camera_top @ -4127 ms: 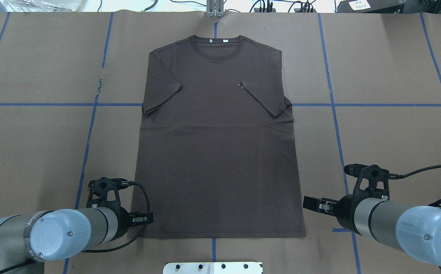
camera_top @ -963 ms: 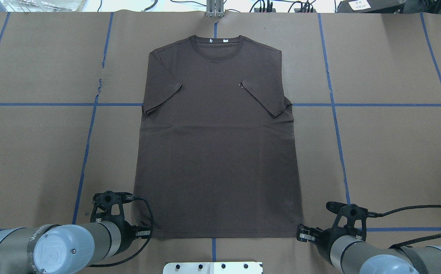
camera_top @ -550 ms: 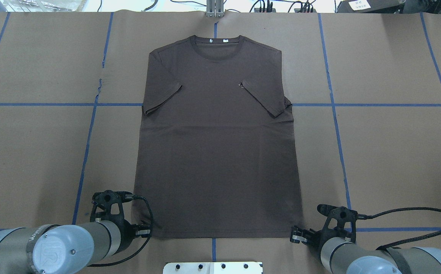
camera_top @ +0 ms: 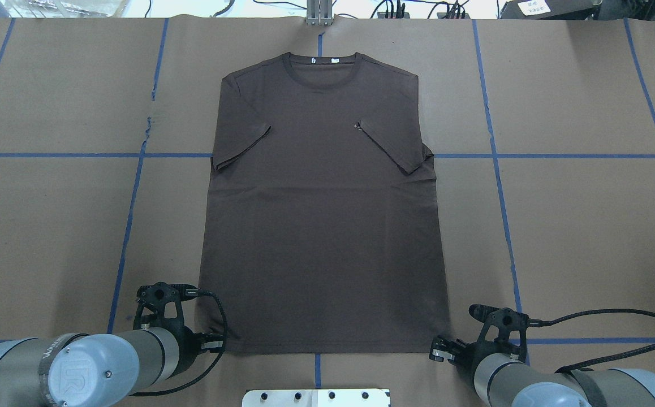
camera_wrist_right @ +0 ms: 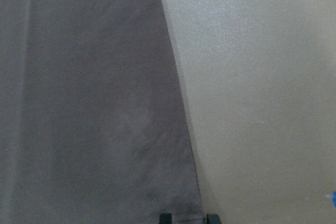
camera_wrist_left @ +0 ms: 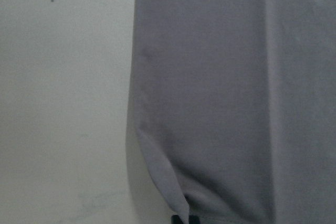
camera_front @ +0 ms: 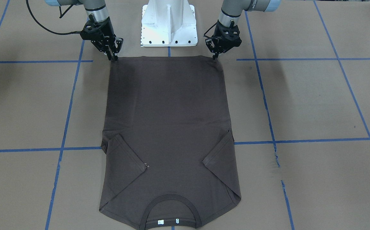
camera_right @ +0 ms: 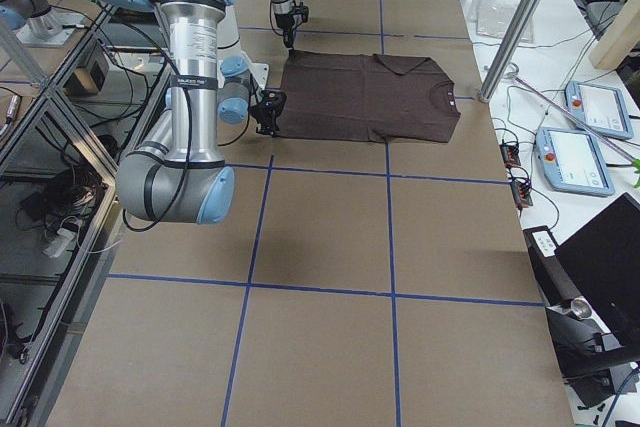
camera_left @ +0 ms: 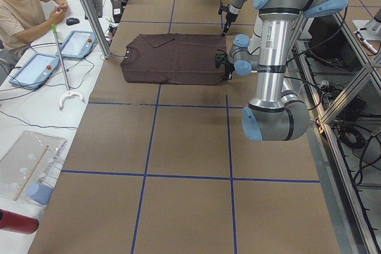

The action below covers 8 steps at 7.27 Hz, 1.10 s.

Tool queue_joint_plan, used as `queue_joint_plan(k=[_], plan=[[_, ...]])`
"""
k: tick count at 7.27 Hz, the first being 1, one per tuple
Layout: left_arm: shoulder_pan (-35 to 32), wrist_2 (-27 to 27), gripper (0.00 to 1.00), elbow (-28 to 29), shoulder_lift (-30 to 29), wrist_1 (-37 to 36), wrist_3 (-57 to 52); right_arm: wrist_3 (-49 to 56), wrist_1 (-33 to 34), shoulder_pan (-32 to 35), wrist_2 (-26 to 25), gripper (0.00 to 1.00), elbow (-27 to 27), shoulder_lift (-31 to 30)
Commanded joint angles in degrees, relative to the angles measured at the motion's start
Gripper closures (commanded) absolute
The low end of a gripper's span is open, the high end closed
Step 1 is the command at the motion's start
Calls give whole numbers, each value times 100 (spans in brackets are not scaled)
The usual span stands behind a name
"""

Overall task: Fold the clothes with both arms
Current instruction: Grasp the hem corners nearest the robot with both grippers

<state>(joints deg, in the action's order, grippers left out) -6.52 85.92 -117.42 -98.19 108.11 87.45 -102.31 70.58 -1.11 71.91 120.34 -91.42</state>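
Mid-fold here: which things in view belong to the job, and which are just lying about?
Job: T-shirt, left gripper, right gripper.
Lying about: white pedestal, tablets on the side desk, where a person sits.

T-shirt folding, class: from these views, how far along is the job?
Done: the T-shirt lies flat, both sleeves folded inward. In hand: the left tool and right tool sit at the two corners of the hem, the left gripping, the right still closing. Still to do: the hem is not yet lifted toward the collar, so the body folds remain.
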Motion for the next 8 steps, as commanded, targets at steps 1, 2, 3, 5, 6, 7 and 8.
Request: queue_joint_plan(k=[1,2,3,5,6,7,8], plan=[[-8,4,100,0,2,0,0,9,0,-12,-1,100,33,10],[-8,4,100,0,2,-9,0,26,0,-3,7,100,59,11],[-25,12,100,-44,-7,-18,0,61,9,23,25,100,164,2],[-261,161,100,-935,-67,-1037,-410,158,618,399,260,100,898,-16],[-654,580,100,-1245,-512,-1681,-683,271,1268,775,750,100,1434,19],[-1067,993,100,-1344,-969,-2323,-1016,499,1352,1301,1242,100,1648,167],[-1532,1119,100,-1336,-1339,-2668,-1481,858,1362,1820,1717,100,1624,256]])
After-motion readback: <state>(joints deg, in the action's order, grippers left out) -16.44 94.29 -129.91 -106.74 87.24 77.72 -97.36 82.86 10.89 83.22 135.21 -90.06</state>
